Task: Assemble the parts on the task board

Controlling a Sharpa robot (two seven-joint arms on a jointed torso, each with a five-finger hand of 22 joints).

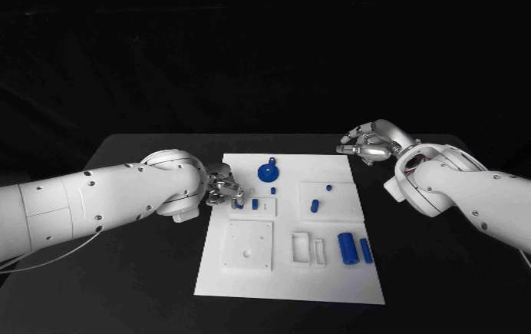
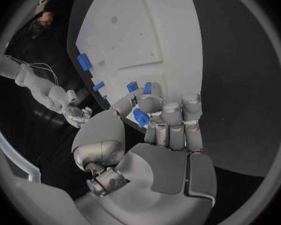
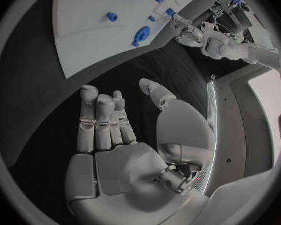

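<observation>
The white task board (image 1: 332, 280) lies in the middle of the table. My left hand (image 1: 222, 189) is at the board's left edge and pinches a small blue part (image 2: 140, 118) between thumb and fingers, low over the board. Two more small blue parts (image 2: 147, 88) stand just beyond its fingertips. A round blue knob part (image 1: 267, 171) sits near the board's far edge. Two blue cylinders (image 1: 346, 247) lie side by side on the right half. My right hand (image 1: 371, 142) hovers off the board's far right corner, fingers apart and palm (image 3: 125, 165) empty.
Small blue pegs (image 1: 314, 205) stand in a raised square (image 1: 343, 196) right of centre. A square plate with holes (image 1: 250, 245) and narrow slots (image 1: 301, 247) occupy the near half. Black table (image 1: 443, 272) surrounds the board.
</observation>
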